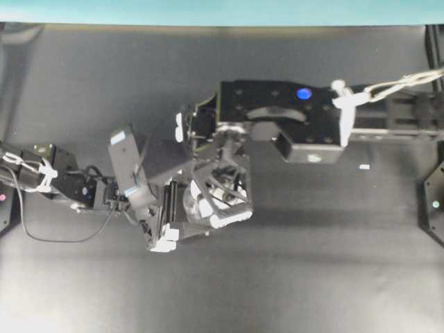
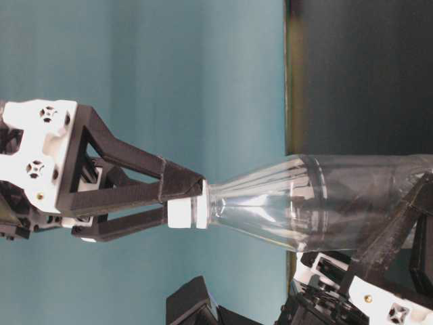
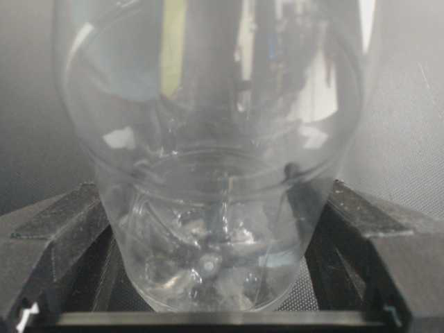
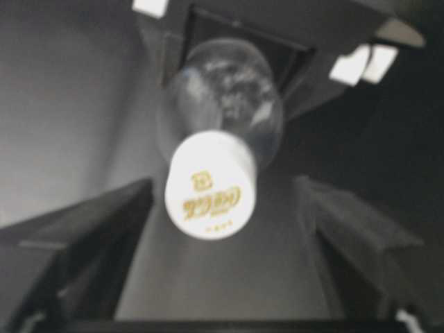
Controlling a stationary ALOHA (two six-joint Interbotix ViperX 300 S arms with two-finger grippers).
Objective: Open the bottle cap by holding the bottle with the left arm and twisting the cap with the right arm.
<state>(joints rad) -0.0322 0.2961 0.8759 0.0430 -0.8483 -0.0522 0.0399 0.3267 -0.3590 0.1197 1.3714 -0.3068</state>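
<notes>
The clear bottle [image 3: 222, 139] stands upright, its base between my left gripper's [image 3: 222, 236] black fingers [image 3: 62, 222], which press on both sides of it. In the table-level view the bottle [image 2: 304, 203] narrows to the white bottle cap [image 2: 186, 212]. My right gripper [image 4: 223, 187] comes from above with a finger on each side of the cap [image 4: 210, 184]; the right wrist view shows a gap on both sides, wider on the right. In the overhead view the left gripper [image 1: 198, 229] holds the bottle [image 1: 198, 208], and the right gripper [image 1: 220, 184] hides the cap.
A tiny white scrap [image 1: 364, 167] lies on the dark table [image 1: 312, 270] to the right of the arms. A teal wall [image 1: 222, 10] runs along the far edge. Black fixtures [image 1: 433, 201] stand at the table's right side.
</notes>
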